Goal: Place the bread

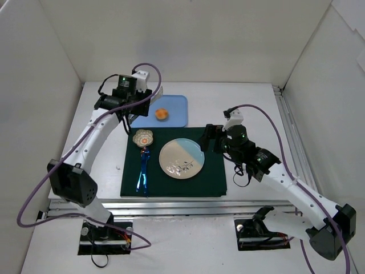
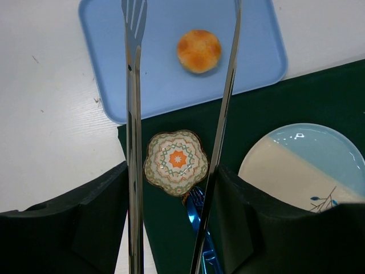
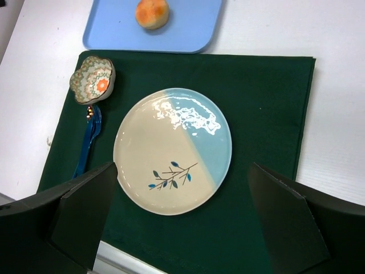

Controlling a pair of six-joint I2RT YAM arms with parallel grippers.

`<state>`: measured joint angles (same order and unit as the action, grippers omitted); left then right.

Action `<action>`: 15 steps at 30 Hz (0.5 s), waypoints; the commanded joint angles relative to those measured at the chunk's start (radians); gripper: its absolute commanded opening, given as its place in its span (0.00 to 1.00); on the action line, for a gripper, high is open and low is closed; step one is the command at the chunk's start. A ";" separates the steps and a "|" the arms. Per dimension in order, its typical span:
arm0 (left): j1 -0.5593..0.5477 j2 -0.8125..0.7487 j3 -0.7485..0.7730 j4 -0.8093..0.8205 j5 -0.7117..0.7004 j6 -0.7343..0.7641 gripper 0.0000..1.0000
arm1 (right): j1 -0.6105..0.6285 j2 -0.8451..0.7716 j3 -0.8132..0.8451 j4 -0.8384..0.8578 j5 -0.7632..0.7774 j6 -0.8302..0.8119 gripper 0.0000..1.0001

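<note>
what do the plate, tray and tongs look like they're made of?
plate: likely glazed ceramic, glossy glare on two-tone surface.
tray: probably plastic, matte light blue, rounded moulded rim.
tongs: metal, likely stainless steel, thin polished silvery arms, slotted tip.

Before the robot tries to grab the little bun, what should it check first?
1. Bread lies alone on the blue tray: ok.
2. Tongs are gripped by the left fingers: ok.
3. Tong arms are spread wider than the bread: ok.
4. Tong tips are down at the bread's height: cannot tell.
5. Plate has nothing on it: ok.
6. Right fingers are open and hold nothing: ok.
</note>
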<state>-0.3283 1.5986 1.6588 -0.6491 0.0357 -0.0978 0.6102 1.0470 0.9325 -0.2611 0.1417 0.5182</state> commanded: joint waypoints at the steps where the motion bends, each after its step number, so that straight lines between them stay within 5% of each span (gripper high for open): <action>1: -0.014 0.053 0.099 0.052 -0.031 0.000 0.53 | 0.003 -0.021 0.029 0.040 0.055 -0.014 0.97; 15: -0.069 0.207 0.041 0.080 -0.131 0.026 0.57 | 0.003 -0.039 0.031 0.034 0.042 -0.014 0.97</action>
<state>-0.3935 1.8057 1.6886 -0.6231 -0.0479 -0.0807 0.6098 1.0336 0.9325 -0.2710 0.1638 0.5175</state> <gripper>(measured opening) 0.571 0.973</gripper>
